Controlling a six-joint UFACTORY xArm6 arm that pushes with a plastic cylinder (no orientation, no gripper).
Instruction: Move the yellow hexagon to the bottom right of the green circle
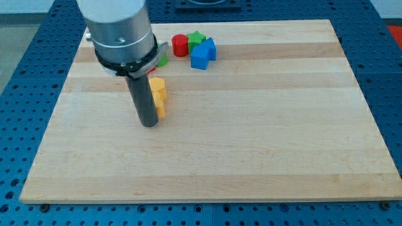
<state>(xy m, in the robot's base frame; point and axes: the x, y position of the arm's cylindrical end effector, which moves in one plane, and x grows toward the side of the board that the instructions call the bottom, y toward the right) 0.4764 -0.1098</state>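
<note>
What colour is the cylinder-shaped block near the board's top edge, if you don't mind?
Red: the cylinder shows plainly in the camera view.
</note>
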